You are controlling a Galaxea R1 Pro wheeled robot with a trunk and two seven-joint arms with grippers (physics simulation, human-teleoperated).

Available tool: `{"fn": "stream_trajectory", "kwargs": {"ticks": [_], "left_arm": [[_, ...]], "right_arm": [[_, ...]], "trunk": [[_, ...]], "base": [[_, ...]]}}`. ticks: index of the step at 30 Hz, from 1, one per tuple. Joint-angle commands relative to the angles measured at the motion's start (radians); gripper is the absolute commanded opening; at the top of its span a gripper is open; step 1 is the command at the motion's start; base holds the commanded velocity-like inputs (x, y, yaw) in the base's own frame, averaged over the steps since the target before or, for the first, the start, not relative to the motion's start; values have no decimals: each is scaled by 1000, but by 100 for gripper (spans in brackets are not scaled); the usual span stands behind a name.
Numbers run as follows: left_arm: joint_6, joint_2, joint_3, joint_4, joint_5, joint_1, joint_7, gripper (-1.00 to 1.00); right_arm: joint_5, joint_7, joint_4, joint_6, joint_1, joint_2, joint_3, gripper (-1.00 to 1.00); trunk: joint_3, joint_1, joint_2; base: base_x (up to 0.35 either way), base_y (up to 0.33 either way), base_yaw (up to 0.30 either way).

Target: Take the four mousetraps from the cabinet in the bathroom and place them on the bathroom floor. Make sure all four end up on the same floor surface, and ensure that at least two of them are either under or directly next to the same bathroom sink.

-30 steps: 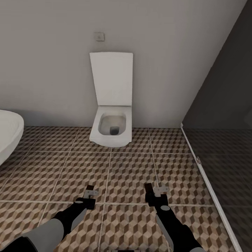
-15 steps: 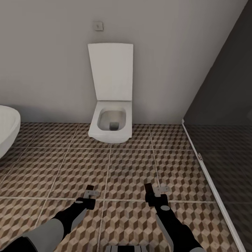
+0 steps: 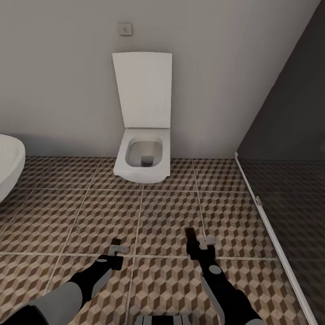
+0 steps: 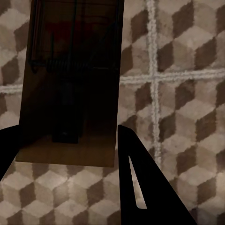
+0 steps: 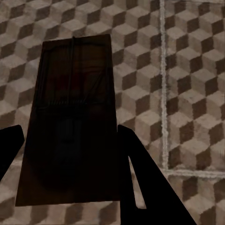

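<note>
While you face the pale back wall, no brand, label or readable writing shows anywhere; a small square plate [image 3: 125, 29] on the wall above the toilet is blank as far as you can tell.

Ahead of you, a white wall-hung toilet [image 3: 142, 160] stands with its lid [image 3: 143, 90] raised upright against the wall. At your far left, the rounded white edge of a sink [image 3: 9, 167] juts in. On your right, a dark glass panel [image 3: 284, 180] runs forward from the wall, its pale bottom rail crossing the tiles diagonally. The bathroom floor [image 3: 90, 212] between you and the toilet is brown and beige cube-patterned tile with pale grout.

Both your arms reach forward low over the tiles. Your left hand [image 3: 116, 248] is clenched on a mousetrap [image 4: 70, 84]: in the left wrist view, the dark wooden slab with its wire spring sits between the two black fingers [image 4: 140, 187] and sticks out beyond them, above the floor. Your right hand [image 3: 197, 242] grasps a second mousetrap [image 5: 70, 126] the same way, the slab lodged between its fingers [image 5: 140, 187] and pointing forward over the tiles, near a grout crossing.
</note>
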Motion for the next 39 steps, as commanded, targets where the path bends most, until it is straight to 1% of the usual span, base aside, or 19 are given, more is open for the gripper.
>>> {"fn": "stream_trajectory", "kwargs": {"ticks": [1, 3, 6, 9, 11, 14, 19, 29, 39], "left_arm": [[7, 1, -9, -4, 5, 0, 10, -100], [6, 1, -9, -4, 5, 0, 10, -100], [4, 1, -9, -4, 5, 0, 9, -100], [-20, 1, -9, -4, 5, 0, 9, -100], [-42, 1, -9, -4, 5, 0, 8, -100], [-62, 2, -9, -3, 5, 0, 8, -100], [-71, 3, -9, -3, 5, 0, 8, -100], [-73, 3, -9, -3, 5, 0, 8, -100], [-72, 3, -10, -2, 5, 0, 8, -100]], "right_arm": [[-8, 10, -1, -12, 0, -1, 4, -100], [-8, 45, -1, -26, 0, -2, 4, -100], [-6, 131, -1, -37, 0, -8, 2, -100], [-5, 171, 0, -39, 0, -11, 1, -100], [-5, 181, 3, -40, 0, -11, 1, -100], [-5, 189, 6, -40, 0, -12, 1, -100], [-5, 192, 9, -40, 0, -11, 1, -100], [-5, 193, 10, -40, 0, -11, 1, -100], [-5, 193, 11, -40, 0, -12, 1, -100]], "trunk": [[-1, 0, 0], [-1, 0, 0], [-1, 0, 0], [-1, 0, 0], [-1, 0, 0], [-1, 0, 0], [-1, 0, 0], [-1, 0, 0], [-1, 0, 0]], "base": [[0, 0, 0], [0, 0, 0], [0, 0, 0], [0, 0, 0], [8, 0, 0], [73, 0, 0], [179, 44, 0], [241, 128, 0], [250, 185, 0]]}}
